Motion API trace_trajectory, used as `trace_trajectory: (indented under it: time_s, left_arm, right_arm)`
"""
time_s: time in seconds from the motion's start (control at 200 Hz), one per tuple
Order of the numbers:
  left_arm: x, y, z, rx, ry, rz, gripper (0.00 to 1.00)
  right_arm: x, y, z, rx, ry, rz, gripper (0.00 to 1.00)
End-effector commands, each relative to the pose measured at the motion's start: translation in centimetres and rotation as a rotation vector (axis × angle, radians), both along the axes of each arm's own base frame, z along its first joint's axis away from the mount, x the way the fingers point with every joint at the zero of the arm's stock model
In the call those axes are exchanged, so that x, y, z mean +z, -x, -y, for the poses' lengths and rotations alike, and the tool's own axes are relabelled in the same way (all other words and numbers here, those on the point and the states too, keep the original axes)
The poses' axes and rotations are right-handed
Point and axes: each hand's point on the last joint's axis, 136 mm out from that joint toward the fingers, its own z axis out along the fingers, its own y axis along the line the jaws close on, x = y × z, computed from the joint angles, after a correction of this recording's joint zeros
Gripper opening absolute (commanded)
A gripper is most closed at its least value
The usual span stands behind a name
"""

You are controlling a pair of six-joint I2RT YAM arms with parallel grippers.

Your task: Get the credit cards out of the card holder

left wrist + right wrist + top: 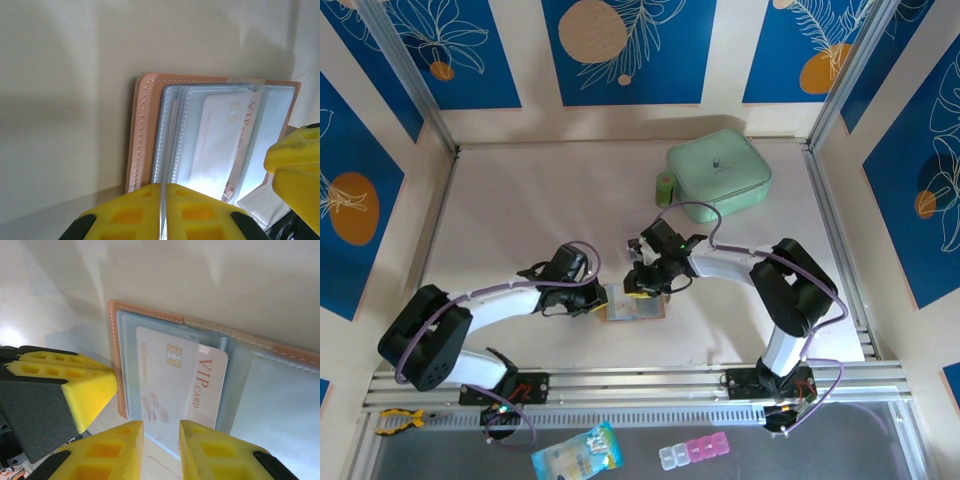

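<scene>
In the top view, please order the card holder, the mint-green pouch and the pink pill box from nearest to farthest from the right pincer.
1. card holder, just beneath the right pincer.
2. mint-green pouch, at the table's far right.
3. pink pill box, beyond the near rail.

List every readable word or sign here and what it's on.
"VIP CARD": on the pale card in the holder.
Small line along that card's edge: too blurred to read.
Logo on the pouch, print on the packet: too small to read.
</scene>
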Motion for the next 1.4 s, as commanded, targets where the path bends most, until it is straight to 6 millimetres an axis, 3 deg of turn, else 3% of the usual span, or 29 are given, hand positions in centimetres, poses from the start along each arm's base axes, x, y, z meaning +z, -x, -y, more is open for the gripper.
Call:
trace_trajectory:
  time_s: [0.0,0.49,0.68,0.98,1.276,1.391]
  left_arm:
    - [1.4,-0.7,0.0,-0.01,-0.003,0.031,0.12]
    - [0.9,-0.7,3.1,-0.065,0.055,0.003,0.09]
    - [-0.2,-0.2,2.2,-0.055,-0.002,-0.019,0.06]
    - [-0.3,-0.3,1.8,-0.055,-0.032,-0.005,0.06]
    - [1.3,-0.8,1.9,-0.069,-0.03,0.036,0.11]
    - [1.2,-0.6,2.0,-0.075,-0.032,0.029,0.08]
  right_arm:
    - [0.8,0.1,0.5,0.001,-0.012,0.008,0.26]
    - [0.3,0.3,1.3,-0.016,-0.003,-0.011,0.26]
    - [0.3,0.3,1.4,-0.018,-0.002,-0.014,0.26]
    - [0.0,0.3,1.4,-0.019,-0.007,-0.026,0.26]
    - [-0.5,0.5,1.2,-0.02,-0.038,-0.045,0.26]
    - [-0.7,0.6,1.0,-0.021,-0.054,-0.05,0.26]
